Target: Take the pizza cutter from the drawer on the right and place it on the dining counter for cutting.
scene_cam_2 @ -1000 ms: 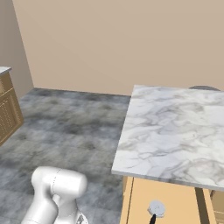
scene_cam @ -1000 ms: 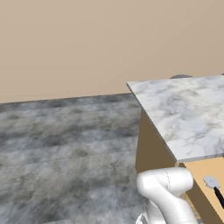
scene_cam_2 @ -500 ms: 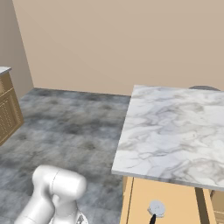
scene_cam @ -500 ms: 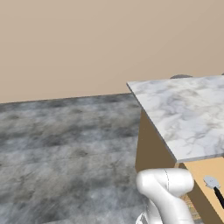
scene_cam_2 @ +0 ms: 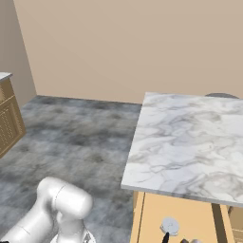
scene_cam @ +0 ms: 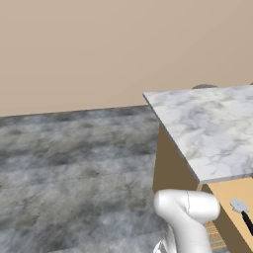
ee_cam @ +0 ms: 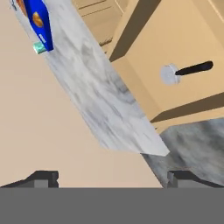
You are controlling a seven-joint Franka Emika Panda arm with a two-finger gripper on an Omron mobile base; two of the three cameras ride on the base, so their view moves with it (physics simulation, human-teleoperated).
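Observation:
The pizza cutter (ee_cam: 183,71) lies flat on the bottom of the open light-wood drawer (ee_cam: 148,39), silvery wheel toward the drawer's middle, black handle pointing away. It also shows in the left base view (scene_cam: 240,207) and the right base view (scene_cam_2: 169,226), just under the edge of the white marble dining counter (scene_cam_2: 190,142) (scene_cam: 212,128) (ee_cam: 96,96). My gripper (ee_cam: 114,177) is open, its two dark fingertips (ee_cam: 43,178) far apart with nothing between them. It hangs well short of the drawer, off the counter's corner.
A blue box (ee_cam: 38,17) stands on the far end of the dining counter. A dark round shape (scene_cam_2: 220,95) peeks from behind the counter. A wooden cabinet (scene_cam_2: 8,121) stands at the left wall. Grey floor (scene_cam: 74,168) lies open to the left.

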